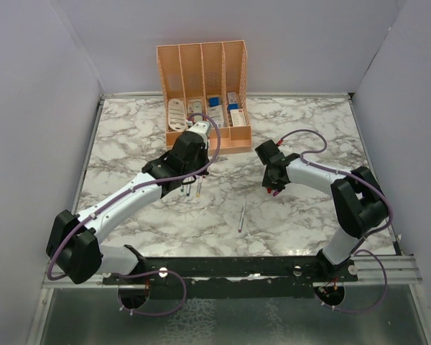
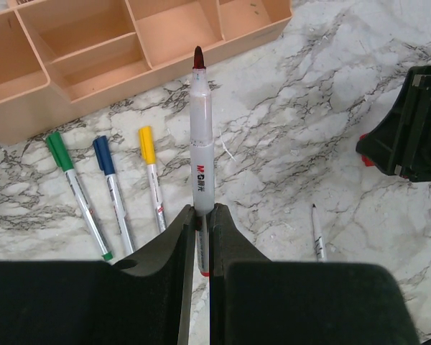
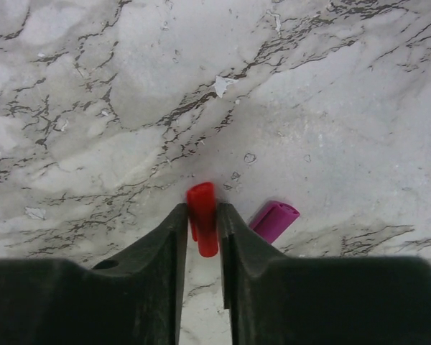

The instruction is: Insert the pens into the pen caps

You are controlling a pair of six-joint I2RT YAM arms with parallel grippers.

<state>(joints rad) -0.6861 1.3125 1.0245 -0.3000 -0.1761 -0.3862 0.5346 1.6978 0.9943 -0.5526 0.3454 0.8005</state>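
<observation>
- My left fingers (image 2: 202,214) are pinched almost shut on the lower barrel of the red-tipped pen (image 2: 202,136). It juts out past them, uncapped, with its tip toward the peach organiser (image 2: 93,50).
- That barrel carries a red "M&G" mark (the smaller characters beside it are too fine for me to read).
- On the marble counter (image 2: 309,108), left of my pen, three capped pens lie side by side: the green pen (image 2: 75,190), the blue pen (image 2: 113,190) and the yellow pen (image 2: 153,183), with their caps nearest the organiser. Their barrels show tiny print I cannot make out.
- A fifth pen (image 2: 317,233) lies alone on the right, uncapped, with a dark tip whose colour I cannot tell.
- My right fingers (image 3: 202,212) are closed against both sides of the red cap (image 3: 201,195) (I cannot tell whether it is clear of the counter).
- The magenta cap (image 3: 274,220) lies on the counter just beside those fingers.
</observation>
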